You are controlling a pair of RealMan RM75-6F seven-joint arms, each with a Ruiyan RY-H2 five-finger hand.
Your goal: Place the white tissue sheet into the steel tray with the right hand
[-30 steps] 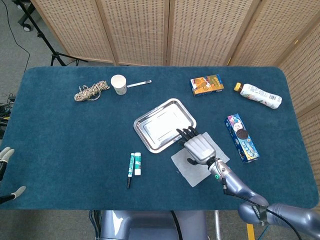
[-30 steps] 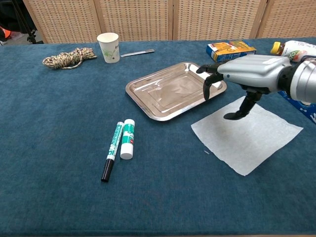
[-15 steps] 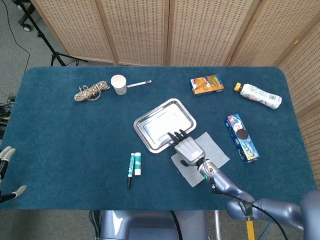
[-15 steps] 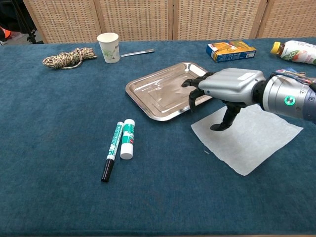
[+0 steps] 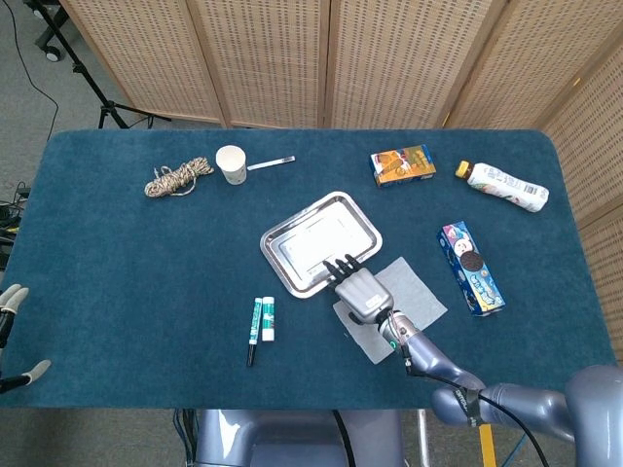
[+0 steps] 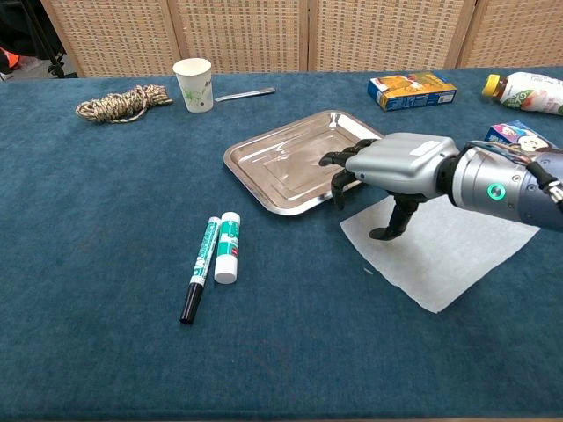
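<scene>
The table [image 5: 117, 263], covered in dark blue cloth, carries all items. The steel tray [image 5: 310, 236] [image 6: 286, 158] sits near the centre, turned at an angle, with nothing in it. The white tissue sheet [image 5: 414, 292] [image 6: 457, 251] lies flat on the table just beside the tray's near-right edge, outside it. The right hand [image 5: 362, 292] [image 6: 396, 167] hovers palm down over the sheet's left corner and the tray's near rim; its fingers [image 6: 339, 180] are spread and slightly curled, gripping nothing, thumb pointing down toward the sheet. Whether the thumb tip touches the sheet cannot be told. The left hand [image 5: 12, 302] shows only partly at the frame's left edge, off the table; it is open and empty
</scene>
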